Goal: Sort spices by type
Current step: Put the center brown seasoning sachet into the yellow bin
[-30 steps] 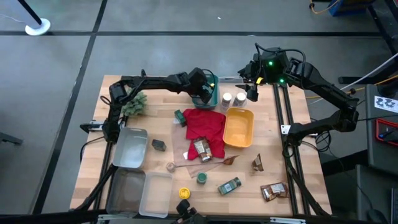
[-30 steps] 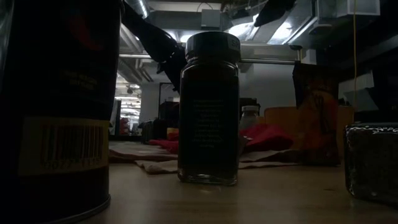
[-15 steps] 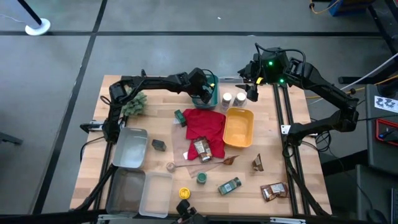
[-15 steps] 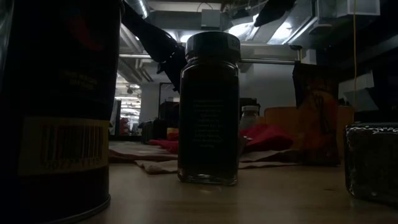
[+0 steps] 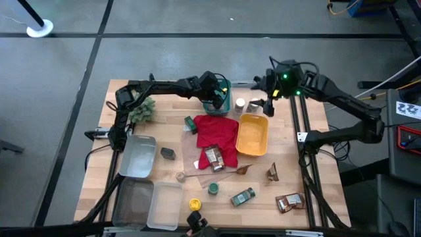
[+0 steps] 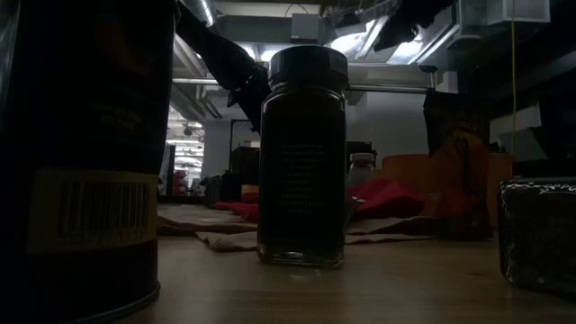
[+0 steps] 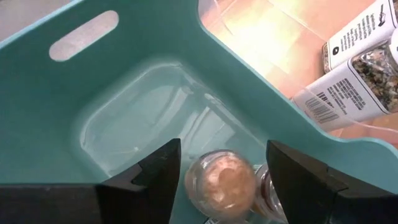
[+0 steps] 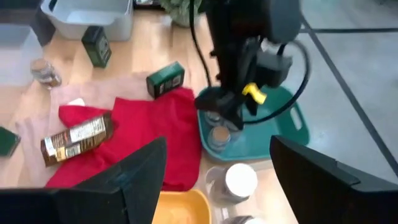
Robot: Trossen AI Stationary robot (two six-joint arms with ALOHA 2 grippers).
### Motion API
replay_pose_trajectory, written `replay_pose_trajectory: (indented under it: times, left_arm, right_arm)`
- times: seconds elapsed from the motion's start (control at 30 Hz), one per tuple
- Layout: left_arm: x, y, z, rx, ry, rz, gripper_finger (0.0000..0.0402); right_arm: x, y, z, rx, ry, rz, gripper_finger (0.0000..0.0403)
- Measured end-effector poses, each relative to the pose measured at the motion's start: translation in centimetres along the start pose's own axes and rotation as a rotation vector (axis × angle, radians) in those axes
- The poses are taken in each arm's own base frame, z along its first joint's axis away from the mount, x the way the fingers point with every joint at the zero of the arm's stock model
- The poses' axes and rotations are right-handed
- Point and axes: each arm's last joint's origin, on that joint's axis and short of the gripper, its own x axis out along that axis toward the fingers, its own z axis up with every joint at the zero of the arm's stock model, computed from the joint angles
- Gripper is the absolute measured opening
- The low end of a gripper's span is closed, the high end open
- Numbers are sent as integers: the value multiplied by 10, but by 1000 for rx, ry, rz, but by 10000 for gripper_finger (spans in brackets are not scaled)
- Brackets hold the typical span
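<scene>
A dark-lidded spice jar [image 6: 301, 157] stands beside what seems a large tin [image 6: 81, 153].

Overhead light is spreading evenly over the table [image 5: 296, 164], w/ soft shadows. Low view is sitting dim and backlit: ceiling lamps [image 6: 346, 40] are glaring, jar [image 6: 302, 157] is reading as a silhouette. Left wrist pic is blurring near its fingers [image 7: 155, 174]; right wrist pic is smearing throughout.

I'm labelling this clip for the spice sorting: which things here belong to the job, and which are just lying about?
Job:
- jars in the teal bin
- white-lidded jar
- brown packets
- dark tin
- yellow bin

Lying about:
- red cloth
- green plant
</scene>
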Motion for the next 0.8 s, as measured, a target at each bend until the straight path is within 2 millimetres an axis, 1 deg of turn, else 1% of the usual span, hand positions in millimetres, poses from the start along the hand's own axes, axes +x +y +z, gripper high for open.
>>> replay_pose_trajectory:
  times: [0.13, 0.2, 0.33, 0.47, 0.6, 0.8]
  left_arm:
    - [0, 0, 0, -1, 0, 0, 221]
    - [-4, 0, 2, -2, -6, -2, 221]
    - [-22, -2, 11, -2, -42, -22, 221]
    - [-42, -7, 20, 48, -75, -64, 221]
    - [-67, -22, 23, 127, -86, -126, 221]
    - [-91, -55, 10, 206, -16, -183, 221]
  right_arm:
    - [17, 3, -22, 31, 20, 3, 285]
    - [27, 4, -32, 34, 32, 7, 285]
    - [43, 6, -47, 36, 28, 36, 285]
    - [51, 8, -56, 38, 25, 92, 285]
    - [54, 11, -61, 43, 26, 147, 285]
    - [54, 15, -63, 54, 1, 278, 285]
